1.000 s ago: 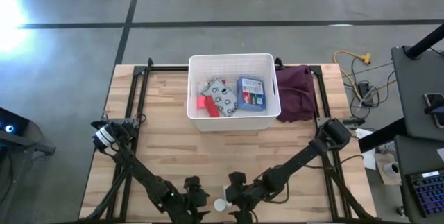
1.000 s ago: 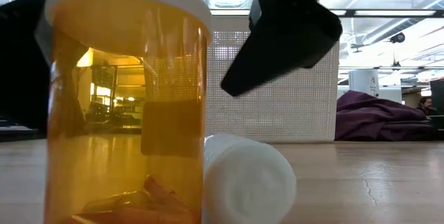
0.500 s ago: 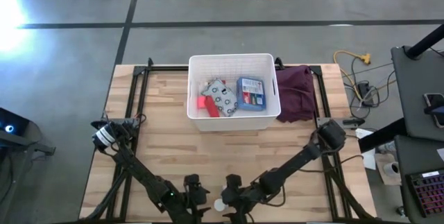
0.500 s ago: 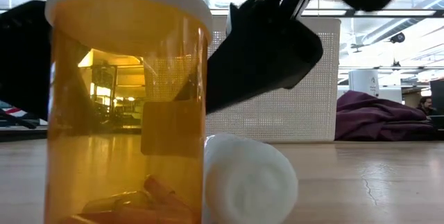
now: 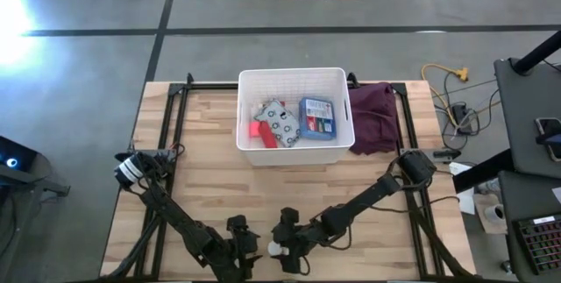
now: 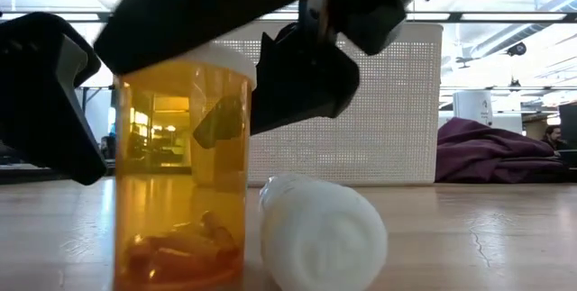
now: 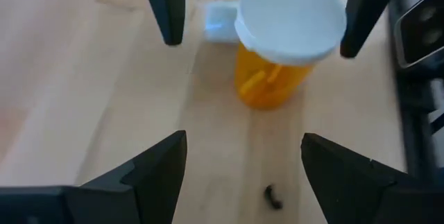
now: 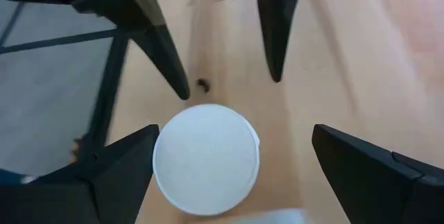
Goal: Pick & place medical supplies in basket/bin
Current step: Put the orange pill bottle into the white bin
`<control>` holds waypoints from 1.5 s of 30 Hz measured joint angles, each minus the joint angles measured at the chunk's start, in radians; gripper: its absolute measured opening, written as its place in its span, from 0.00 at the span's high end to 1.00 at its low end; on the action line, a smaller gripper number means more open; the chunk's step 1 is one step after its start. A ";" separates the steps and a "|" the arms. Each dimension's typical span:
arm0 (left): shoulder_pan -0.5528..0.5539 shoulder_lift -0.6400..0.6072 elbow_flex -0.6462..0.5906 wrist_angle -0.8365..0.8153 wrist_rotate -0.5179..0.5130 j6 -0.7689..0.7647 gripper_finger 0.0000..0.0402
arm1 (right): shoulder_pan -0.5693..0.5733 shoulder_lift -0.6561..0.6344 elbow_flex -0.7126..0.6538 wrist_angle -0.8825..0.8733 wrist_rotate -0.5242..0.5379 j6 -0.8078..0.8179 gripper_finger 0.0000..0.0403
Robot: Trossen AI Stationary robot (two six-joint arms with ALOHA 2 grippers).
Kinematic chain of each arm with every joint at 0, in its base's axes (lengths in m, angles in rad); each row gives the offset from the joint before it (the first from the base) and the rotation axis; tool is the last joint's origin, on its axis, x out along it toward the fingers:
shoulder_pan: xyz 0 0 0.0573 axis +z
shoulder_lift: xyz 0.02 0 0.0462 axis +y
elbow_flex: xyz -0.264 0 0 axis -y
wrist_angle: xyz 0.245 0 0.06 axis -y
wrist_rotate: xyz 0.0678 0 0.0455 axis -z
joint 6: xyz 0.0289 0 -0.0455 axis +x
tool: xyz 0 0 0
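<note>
Two grippers, left and right, gaping empty | flank amber bottle | white roll alongside

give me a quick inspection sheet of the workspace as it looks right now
surface: wooden table, bare across its middle
job's things: white bin holds blue box, patterned pack, red piece; orange pill bottle upright at the near edge, white roll lying beside it
clutter: maroon cloth right of the bin
grippers: left gripper open, near the bottle; right gripper open over the bottle cap
cables: yellow cord on the floor
surroundings: keyboard on a desk at right
</note>
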 joint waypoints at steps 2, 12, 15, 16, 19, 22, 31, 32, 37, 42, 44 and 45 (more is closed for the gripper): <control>0.000 -0.007 0.000 -0.042 0.000 0.000 0.35 | -0.009 0.000 0.000 -0.003 0.015 -0.030 0.09; 0.000 -0.058 -0.001 -0.170 -0.004 -0.045 0.35 | -0.069 0.000 -0.002 -0.078 0.044 -0.093 0.09; 0.000 -0.066 -0.001 -0.177 -0.005 -0.054 0.35 | -0.085 0.000 -0.002 -0.079 0.045 -0.092 0.09; 0.000 -0.070 -0.001 -0.178 -0.005 -0.069 0.35 | -0.090 0.000 -0.002 -0.079 0.045 -0.092 0.09; 0.000 -0.090 -0.012 -0.180 -0.004 -0.102 0.35 | -0.106 -0.001 -0.002 -0.083 0.043 -0.097 0.09; 0.000 -0.126 -0.038 -0.189 -0.005 -0.110 0.35 | -0.125 -0.001 -0.002 -0.104 0.043 -0.107 0.09; 0.000 -0.295 -0.213 -0.195 -0.035 -0.240 0.35 | -0.137 -0.022 -0.002 -0.141 0.025 -0.092 0.09; 0.000 -0.313 -0.232 -0.194 -0.037 -0.250 0.35 | -0.133 -0.026 -0.002 -0.149 0.025 -0.092 0.09; 0.000 -0.365 -0.271 -0.180 -0.073 -0.265 0.35 | -0.113 -0.028 -0.003 -0.167 0.041 -0.083 0.09; 0.000 -0.366 -0.278 -0.150 -0.086 -0.263 0.35 | -0.109 -0.026 -0.013 -0.167 0.049 -0.065 0.09; 0.000 -0.366 -0.280 -0.134 -0.086 -0.262 0.35 | -0.109 -0.024 -0.017 -0.169 0.062 -0.065 0.09; 0.000 -0.366 -0.278 -0.132 -0.086 -0.262 0.35 | -0.109 -0.024 -0.020 -0.163 0.070 -0.065 0.09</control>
